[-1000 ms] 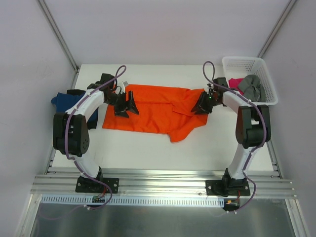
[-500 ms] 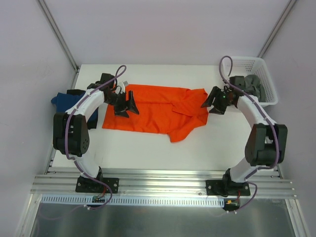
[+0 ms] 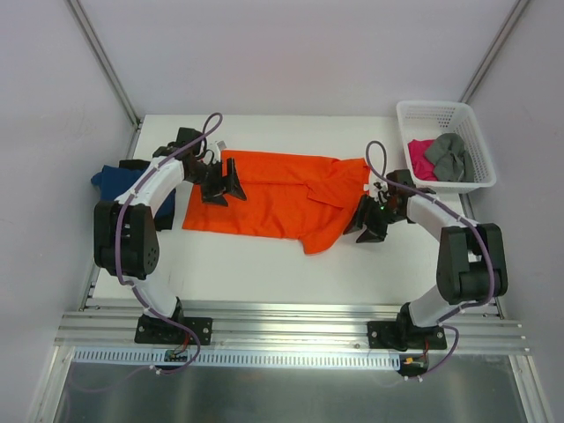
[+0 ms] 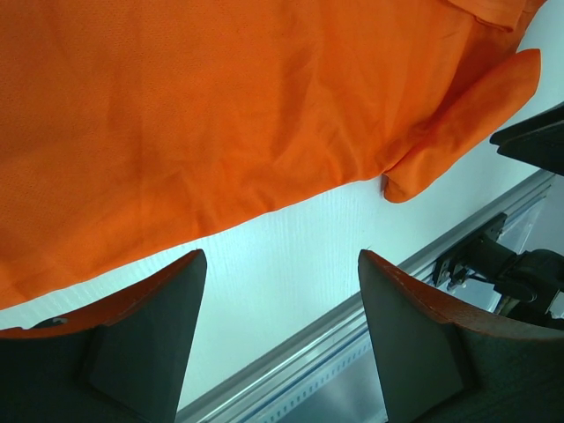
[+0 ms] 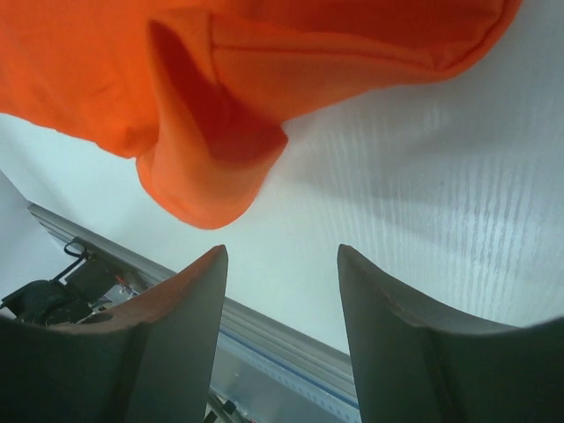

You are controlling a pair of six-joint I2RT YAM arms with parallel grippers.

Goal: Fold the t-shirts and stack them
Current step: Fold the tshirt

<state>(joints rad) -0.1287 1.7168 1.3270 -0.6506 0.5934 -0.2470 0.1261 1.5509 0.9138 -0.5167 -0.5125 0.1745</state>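
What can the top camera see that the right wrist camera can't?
Only the top view shows the white basket with a pink shirt and a grey shirt, the blue shirt and the left pincer. Only the right wrist view shows the dark hollow inside the orange sleeve. Both show the orange t-shirt, the white table and the open right pincer.

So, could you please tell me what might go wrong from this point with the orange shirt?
1. The right gripper hangs open beside the bunched sleeve of the orange t-shirt. A pinch there may catch several layers, so the fold could come out crooked.
2. The dark blue shirt lies at the table's left edge, right beside the left arm. A swing of that arm might push it off.
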